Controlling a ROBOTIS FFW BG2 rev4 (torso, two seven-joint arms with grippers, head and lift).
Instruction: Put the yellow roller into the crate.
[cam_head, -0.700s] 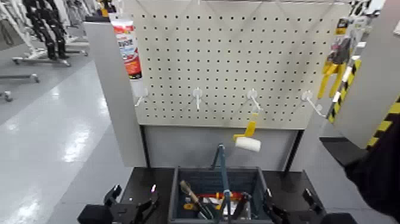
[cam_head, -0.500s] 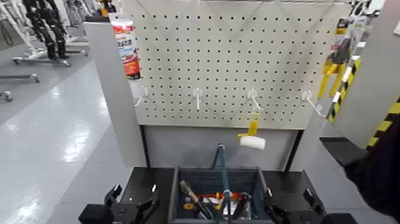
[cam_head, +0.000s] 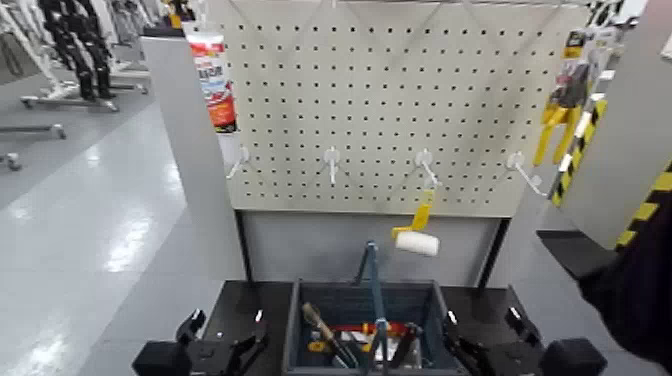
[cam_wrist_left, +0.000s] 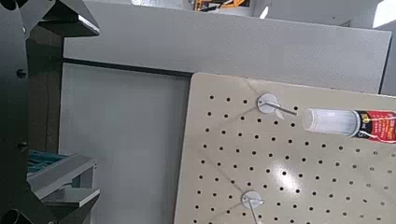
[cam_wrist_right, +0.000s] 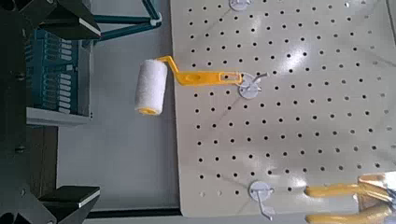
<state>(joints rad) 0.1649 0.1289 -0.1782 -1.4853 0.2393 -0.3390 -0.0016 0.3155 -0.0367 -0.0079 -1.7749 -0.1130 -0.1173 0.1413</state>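
Low at the front of the head view, the left hand (cam_head: 222, 350) and the right hand (cam_head: 490, 352) hover above the dark worktop (cam_head: 255, 300), one on either side of the crate (cam_head: 300, 335). Both hands have their fingers spread wide and hold nothing. The crate stands between them, close to each, with its tall handle (cam_head: 374, 285) rising in the middle and a wooden-handled brush (cam_head: 322, 330) lying inside. The yellow roller (cam_head: 417, 232) hangs from a hook (cam_head: 425, 164) on the pegboard (cam_head: 400, 100), well above and beyond the right hand and above the far side of the crate. A tube (cam_head: 212, 82) hangs at the board's edge, far above the left hand. Yellow-handled pliers (cam_head: 556, 120) hang well above the right hand.

Ahead of the left hand in the left wrist view, its dark fingers (cam_wrist_left: 56, 19) stand wide apart, framing the pegboard (cam_wrist_left: 280, 159), the tube (cam_wrist_left: 350, 122) and a bare hook (cam_wrist_left: 268, 103).

Ahead of the right hand in the right wrist view, its fingers (cam_wrist_right: 70, 19) are equally wide. The yellow roller (cam_wrist_right: 182, 82) hangs well clear of them, its handle caught on a hook (cam_wrist_right: 248, 89); the crate (cam_wrist_right: 56, 75) lies nearer the hand. The pliers (cam_wrist_right: 350, 201) show at the edge.
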